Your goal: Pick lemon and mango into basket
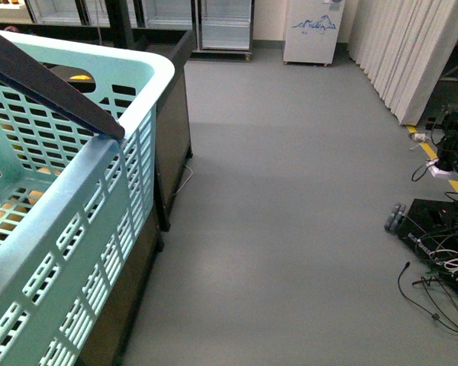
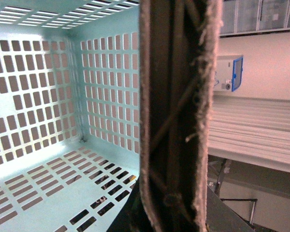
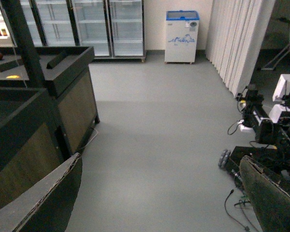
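- While the right gripper [image 3: 160, 159] hangs over the grey floor [image 3: 154, 125], its jaws stand wide apart with nothing between them.
- Close to the front camera on the left is the basket [image 1: 69, 252], its pale turquoise slotted wall filling that side of the view.
- One dark handle [image 1: 53, 84] crosses the basket's rim at a slant.
- From the left wrist view, the part of the basket's slotted inside that shows holds no fruit.
- A dark strip [image 2: 176, 116] with ribs and frayed edges runs across that view; I cannot tell whether it is a basket handle or a finger.
- I cannot tell whether the left gripper's jaws are apart or together.
- Just beyond the basket stands a dark tabletop [image 3: 63, 72] with raised edges and wooden sides.
- A small yellow thing [image 3: 12, 76] lies on that tabletop, too small to call the lemon or the mango.
- A white freezer [image 1: 311, 30] stands by the far wall, and loose cables [image 1: 435, 282] lie on the floor to the right.
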{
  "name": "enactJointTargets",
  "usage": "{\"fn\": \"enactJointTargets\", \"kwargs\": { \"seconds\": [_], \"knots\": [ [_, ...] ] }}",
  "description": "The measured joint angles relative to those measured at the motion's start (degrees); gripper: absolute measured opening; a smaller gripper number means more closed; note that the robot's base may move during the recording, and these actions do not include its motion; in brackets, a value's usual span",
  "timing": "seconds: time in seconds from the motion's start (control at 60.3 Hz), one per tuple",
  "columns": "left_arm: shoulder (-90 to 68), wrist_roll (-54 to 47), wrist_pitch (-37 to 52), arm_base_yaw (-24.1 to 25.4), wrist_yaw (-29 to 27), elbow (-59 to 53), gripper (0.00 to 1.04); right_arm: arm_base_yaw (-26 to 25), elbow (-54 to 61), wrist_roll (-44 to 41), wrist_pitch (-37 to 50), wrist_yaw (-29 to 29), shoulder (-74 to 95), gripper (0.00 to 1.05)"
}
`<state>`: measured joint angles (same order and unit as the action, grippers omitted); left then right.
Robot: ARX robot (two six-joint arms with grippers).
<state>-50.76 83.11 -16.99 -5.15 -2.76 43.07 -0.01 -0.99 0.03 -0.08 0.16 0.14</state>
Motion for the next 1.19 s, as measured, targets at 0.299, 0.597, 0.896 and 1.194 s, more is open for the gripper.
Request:
{"fn": "enactJointTargets", "kwargs": {
  "seconds": [0.299, 0.597, 0.896, 1.194],
  "knots": [
    [-0.13, -0.04, 0.0, 0.02, 0.17, 0.0, 0.06, 0.0, 0.0, 0.0, -0.02, -0.17, 0.02, 0.96],
    [-0.15, -0.13, 0.0, 0.07, 0.0, 0.0, 0.06, 0.0, 0.0, -0.02, -0.02, -0.15, 0.04, 0.96],
    [-0.13, -0.11, 0.0, 0.07, 0.0, 0.0, 0.06, 0.0, 0.0, 0.0, -0.02, -0.15, 0.04, 0.96],
    [-0.11, -0.09, 0.0, 0.07, 0.07, 0.02, 0.06, 0.0, 0.0, 0.02, -0.02, -0.15, 0.02, 0.96]
  ]
}}
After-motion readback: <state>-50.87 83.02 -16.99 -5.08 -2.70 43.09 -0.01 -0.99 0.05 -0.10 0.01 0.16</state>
